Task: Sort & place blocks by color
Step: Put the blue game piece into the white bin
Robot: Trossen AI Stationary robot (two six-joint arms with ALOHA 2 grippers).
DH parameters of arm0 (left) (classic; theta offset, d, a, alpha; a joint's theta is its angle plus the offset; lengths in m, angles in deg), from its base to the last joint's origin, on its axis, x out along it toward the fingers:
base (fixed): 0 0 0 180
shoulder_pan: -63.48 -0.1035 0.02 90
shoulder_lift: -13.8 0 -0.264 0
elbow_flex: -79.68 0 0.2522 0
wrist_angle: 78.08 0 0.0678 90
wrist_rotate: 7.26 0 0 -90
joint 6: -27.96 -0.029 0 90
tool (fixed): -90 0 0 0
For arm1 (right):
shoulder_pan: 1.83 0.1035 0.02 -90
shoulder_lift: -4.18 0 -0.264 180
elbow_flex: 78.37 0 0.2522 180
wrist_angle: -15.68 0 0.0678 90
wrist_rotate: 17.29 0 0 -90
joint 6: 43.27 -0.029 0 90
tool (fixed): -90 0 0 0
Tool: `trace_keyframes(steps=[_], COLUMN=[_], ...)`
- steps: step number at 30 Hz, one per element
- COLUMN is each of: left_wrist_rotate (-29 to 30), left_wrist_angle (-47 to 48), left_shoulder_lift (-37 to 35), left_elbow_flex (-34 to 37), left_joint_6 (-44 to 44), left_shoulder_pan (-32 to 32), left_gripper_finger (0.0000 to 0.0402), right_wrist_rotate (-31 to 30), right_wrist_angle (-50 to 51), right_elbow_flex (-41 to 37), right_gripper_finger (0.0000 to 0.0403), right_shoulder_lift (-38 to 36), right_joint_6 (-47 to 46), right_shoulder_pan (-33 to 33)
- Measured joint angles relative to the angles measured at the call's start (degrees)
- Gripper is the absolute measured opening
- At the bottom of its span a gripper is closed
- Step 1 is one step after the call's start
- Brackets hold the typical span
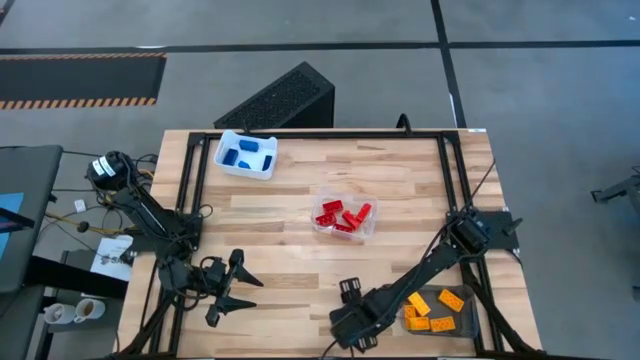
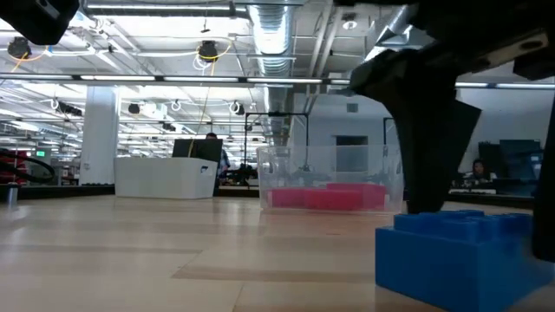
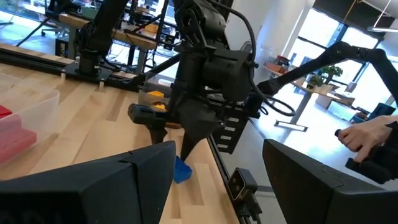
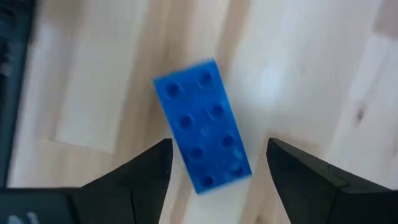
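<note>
A blue block (image 4: 202,124) lies flat on the wooden table, studs up, close to the near edge; it also shows in the low view (image 2: 460,251). My right gripper (image 4: 217,149) hangs over it, pointing down and open. One finger stands on each side of the block's end without touching it. In the high view the right gripper (image 1: 350,322) hides the block. My left gripper (image 1: 240,290) waits open and level at the near left. Its wrist view shows the blue block (image 3: 182,169) under the right arm's fingers.
A white tray (image 1: 228,165) of blue blocks stands at the far left. A clear tray (image 1: 368,230) of red blocks is mid-table. A dark tray (image 1: 472,322) of orange blocks sits at the near right, beside the right arm. A person's hand (image 3: 367,134) shows beyond the table.
</note>
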Motion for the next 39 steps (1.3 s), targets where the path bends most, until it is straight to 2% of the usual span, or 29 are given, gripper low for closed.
trace_keyframes(steps=[7,10,13,18,22,28,33,39], left_wrist_rotate=[0.0,0.0,0.0,0.0,0.0,0.0,0.0,1.0], left_wrist_angle=[0.0,0.3,0.7,1.1,1.1,1.1,3.5,5.1], left_shoulder_lift=[0.0,0.0,0.0,0.0,0.0,0.0,0.0,0.0], left_elbow_flex=[0.0,0.0,0.0,0.0,0.0,0.0,0.0,0.0], left_joint_6=[0.0,0.0,0.0,0.0,0.1,0.7,2.4,3.0], left_shoulder_pan=[0.0,0.0,0.0,0.0,0.0,0.0,0.0,0.0], left_gripper_finger=[0.0228,0.0228,0.0228,0.0228,0.0228,0.0228,0.0228,0.0228], right_wrist_rotate=[0.2,0.4,1.4,1.4,0.0,-9.1,-17.6,-30.3], right_wrist_angle=[-1.1,-1.9,-1.3,-1.3,0.4,1.6,-1.8,-14.2], right_elbow_flex=[-0.1,0.2,0.2,0.2,1.2,4.8,6.8,7.1], right_gripper_finger=[0.0278,0.0263,0.0227,0.0129,0.0124,0.0124,0.0124,0.0124], right_shoulder_lift=[1.1,2.2,2.4,1.9,1.7,1.7,1.7,1.7], right_joint_6=[0.6,0.5,0.4,-0.4,-6.3,-11.0,-11.0,-5.6], right_shoulder_pan=[-1.0,-1.4,-1.4,-1.6,-2.5,-4.0,-4.6,-5.4])
